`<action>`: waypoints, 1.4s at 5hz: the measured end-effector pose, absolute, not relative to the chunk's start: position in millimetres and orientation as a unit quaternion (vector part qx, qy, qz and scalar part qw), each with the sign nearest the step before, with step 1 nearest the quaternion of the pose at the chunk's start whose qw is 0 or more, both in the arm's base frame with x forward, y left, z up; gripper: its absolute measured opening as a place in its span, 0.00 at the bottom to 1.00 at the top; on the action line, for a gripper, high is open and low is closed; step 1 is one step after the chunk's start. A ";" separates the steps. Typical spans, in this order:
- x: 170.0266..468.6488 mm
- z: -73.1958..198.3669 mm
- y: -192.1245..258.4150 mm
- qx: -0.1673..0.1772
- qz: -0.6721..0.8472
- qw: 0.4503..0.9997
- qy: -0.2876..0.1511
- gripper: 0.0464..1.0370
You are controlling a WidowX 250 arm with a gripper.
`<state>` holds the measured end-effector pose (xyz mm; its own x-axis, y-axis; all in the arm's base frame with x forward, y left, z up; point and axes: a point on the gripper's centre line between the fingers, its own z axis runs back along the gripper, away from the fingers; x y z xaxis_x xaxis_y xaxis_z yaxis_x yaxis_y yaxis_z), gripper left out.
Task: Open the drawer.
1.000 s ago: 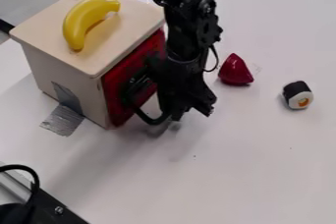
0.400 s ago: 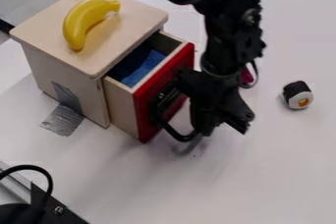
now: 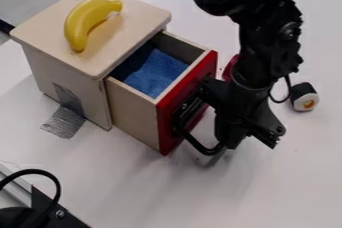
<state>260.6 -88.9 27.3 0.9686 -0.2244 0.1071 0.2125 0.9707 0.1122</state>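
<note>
White table (image 3: 287, 187): smooth, matt-looking top under everything I'm working with.
Black jointed arm (image 3: 267, 37): in from the far edge, right of the box.
Pale wooden box (image 3: 133, 9): flat top with rounded corners, far left.
Wooden drawer with a red front (image 3: 133, 112): my target, well out of the box's near-right side. I judge the job nearly done; I'd pull gently in line with the box walls, neither lifting nor twisting, and stop before it sags or drops out.
Black tool (image 3: 224, 144): low at the red front, by the handle; spread or pressed together, I cannot tell. I'd clear the handle before backing off, lest I nudge the drawer.
Glossy yellow banana (image 3: 79, 19): curved, on the box top; a jerk could shift it.
Blue cloth (image 3: 155, 72): soft-looking, inside the drawer.
Black curved handle (image 3: 196, 145): on the red front.
Grey tape (image 3: 65, 122): creased, from box side to table.
</note>
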 end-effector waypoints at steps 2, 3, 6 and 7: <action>260.9 27.9 -99.9 0.042 -0.106 0.992 -0.054 0.07; 261.5 29.4 -106.4 0.039 -0.108 0.992 -0.051 0.07; 268.7 35.6 -115.1 0.043 -0.130 0.989 -0.061 0.33; 269.0 51.6 -114.5 0.037 -0.128 0.989 -0.069 0.62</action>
